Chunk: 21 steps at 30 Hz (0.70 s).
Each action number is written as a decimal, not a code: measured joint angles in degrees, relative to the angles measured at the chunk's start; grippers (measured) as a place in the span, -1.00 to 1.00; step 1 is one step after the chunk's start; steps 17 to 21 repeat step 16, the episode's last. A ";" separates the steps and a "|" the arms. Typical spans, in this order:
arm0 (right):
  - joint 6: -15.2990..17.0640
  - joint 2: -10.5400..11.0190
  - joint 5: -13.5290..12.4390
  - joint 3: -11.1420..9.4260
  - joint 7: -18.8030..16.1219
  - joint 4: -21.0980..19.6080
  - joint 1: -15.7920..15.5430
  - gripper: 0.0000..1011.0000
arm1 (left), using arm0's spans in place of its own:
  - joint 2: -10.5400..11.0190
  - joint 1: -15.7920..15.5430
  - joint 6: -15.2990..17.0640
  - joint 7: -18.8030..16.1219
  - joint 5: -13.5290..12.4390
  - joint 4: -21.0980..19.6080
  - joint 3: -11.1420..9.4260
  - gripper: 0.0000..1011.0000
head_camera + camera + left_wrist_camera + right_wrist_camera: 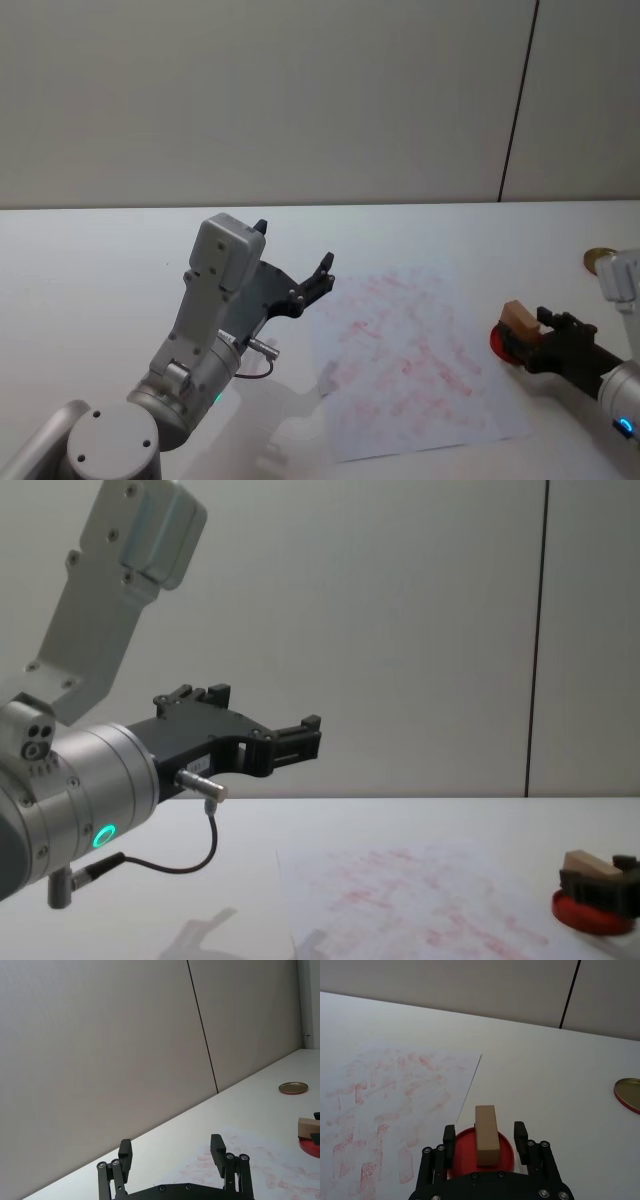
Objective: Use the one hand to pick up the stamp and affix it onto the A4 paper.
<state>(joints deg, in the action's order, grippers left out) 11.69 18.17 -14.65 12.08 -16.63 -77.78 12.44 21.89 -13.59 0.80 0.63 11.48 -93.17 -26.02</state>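
Two end effectors are seen. The right end effector (485,1136) is spread around the small tan wooden stamp (486,1135) resting on the red round ink pad (481,1154), beside the smudged white A4 paper (415,350). An off-centre closure could tip the stamp. The left end effector (293,261), spread apart, is held raised beyond the paper's opposite edge.

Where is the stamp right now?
The stamp lies on the red ink pad, right of the A4 paper, between the open right gripper fingers.
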 joint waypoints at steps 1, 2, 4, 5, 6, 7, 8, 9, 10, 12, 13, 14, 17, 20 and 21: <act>-0.16 0.01 -0.07 -0.02 0.03 -0.09 -0.01 0.32 | 0.00 0.00 0.00 0.00 0.00 0.00 0.00 0.96; -0.29 0.01 -0.13 -0.04 0.06 -0.20 -0.01 0.40 | 0.00 0.00 0.00 0.00 0.00 0.00 0.00 0.96; -0.66 0.03 -0.23 -0.10 0.18 -0.47 -0.03 0.51 | 0.00 0.00 0.00 0.00 0.00 0.00 0.00 0.96; -0.95 0.04 -0.31 -0.15 0.30 -0.79 -0.06 0.58 | 0.00 0.00 0.00 0.00 0.00 0.00 0.00 0.96; -1.41 0.04 -0.41 -0.19 0.50 -1.23 -0.10 0.69 | 0.00 0.00 0.00 0.00 0.00 0.00 0.00 0.96; -1.62 0.05 -0.45 -0.22 0.61 -1.46 -0.13 0.69 | 0.00 0.00 0.00 0.00 0.00 0.00 0.00 0.96; -1.81 0.05 -0.48 -0.23 0.73 -1.69 -0.15 0.76 | 0.00 0.00 0.00 0.00 0.00 0.00 0.00 0.96; -2.03 0.05 -0.52 -0.25 0.86 -1.96 -0.18 0.79 | 0.00 0.00 0.00 0.00 0.00 0.00 0.00 0.96; -2.51 0.06 -0.58 -0.30 1.23 -2.53 -0.23 0.88 | 0.00 0.00 0.00 0.00 0.00 0.00 0.00 0.96; -3.03 0.05 -0.65 -0.37 1.74 -3.57 -0.33 0.96 | 0.00 0.00 0.00 0.00 0.00 0.00 0.00 0.96; -3.19 0.04 -0.66 -0.38 1.92 -3.90 -0.37 0.98 | 0.00 0.00 0.00 0.00 0.00 0.00 0.00 0.96; -3.38 0.03 -0.70 -0.39 2.18 -4.23 -0.40 0.98 | 0.00 0.00 0.00 0.00 0.00 0.00 0.00 0.96; -3.66 0.01 -0.75 -0.41 2.62 -4.96 -0.47 0.98 | 0.00 0.00 0.00 0.00 0.00 0.00 0.00 0.96; -3.66 0.01 -0.75 -0.41 2.62 -4.96 -0.47 0.98 | 0.00 0.00 0.00 0.00 0.00 0.00 0.00 0.96; -3.66 0.01 -0.75 -0.41 2.62 -4.96 -0.47 0.98 | 0.00 0.00 0.00 0.00 0.00 0.00 0.00 0.96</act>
